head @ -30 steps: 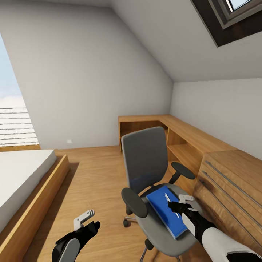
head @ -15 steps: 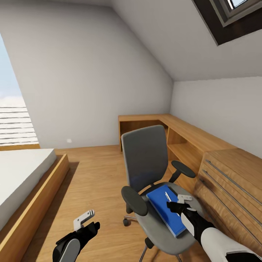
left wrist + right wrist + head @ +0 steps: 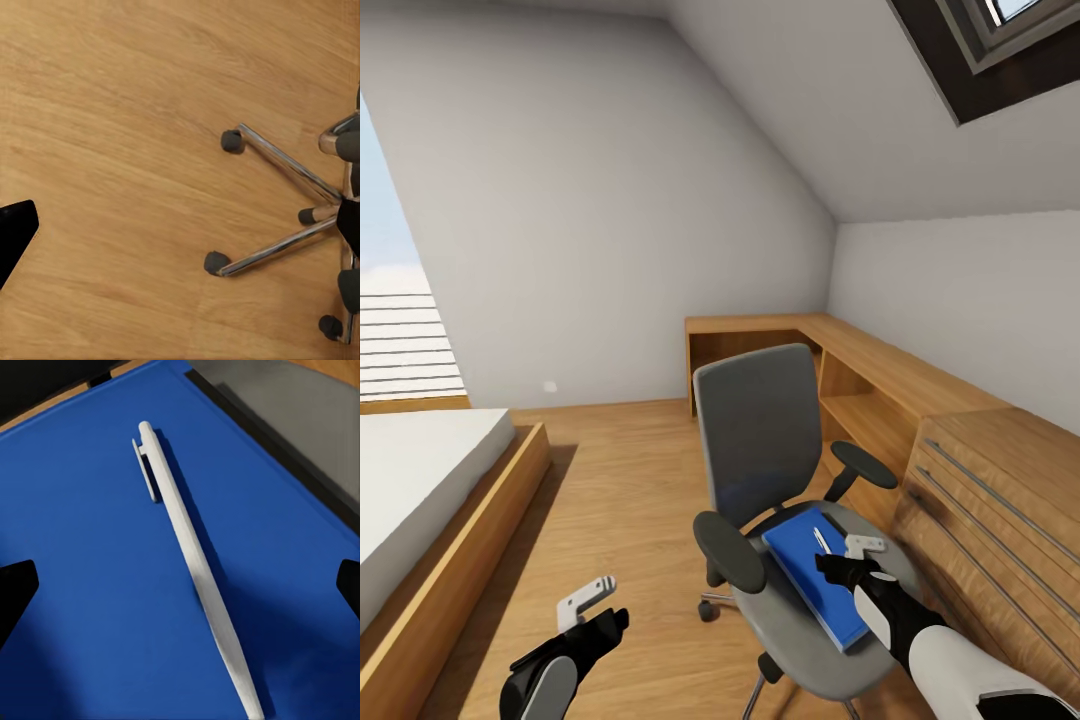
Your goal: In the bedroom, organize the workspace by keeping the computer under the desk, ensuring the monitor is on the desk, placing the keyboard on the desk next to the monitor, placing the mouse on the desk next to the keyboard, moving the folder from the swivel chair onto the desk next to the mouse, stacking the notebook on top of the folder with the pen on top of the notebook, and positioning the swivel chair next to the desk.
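Note:
The swivel chair [image 3: 760, 440], grey with black armrests, stands in the middle of the bedroom floor. The bright blue folder [image 3: 815, 590] lies flat on its seat. The pale pen [image 3: 821, 541] lies on the folder's far half. My right gripper [image 3: 848, 556] hovers just above folder and pen. In the right wrist view the pen [image 3: 191, 562] runs diagonally across the folder [image 3: 90, 585], and my right gripper [image 3: 180, 585] is open, one fingertip on each side. My left gripper [image 3: 595, 603] hangs open over the floor left of the chair; its wrist view shows the chair's chrome base [image 3: 289, 202] with castors.
A light wooden drawer unit [image 3: 1000, 520] stands close on the chair's right. A wooden corner shelf unit [image 3: 840, 370] runs along the wall behind it. The white-sheeted wooden bed [image 3: 430, 500] is at the left. A skylight [image 3: 980, 40] sits in the sloped ceiling.
The view has shifted slightly. My right gripper has edged a little further over the folder toward the pen. My left gripper has moved slightly left. Chair, folder and pen have not moved.

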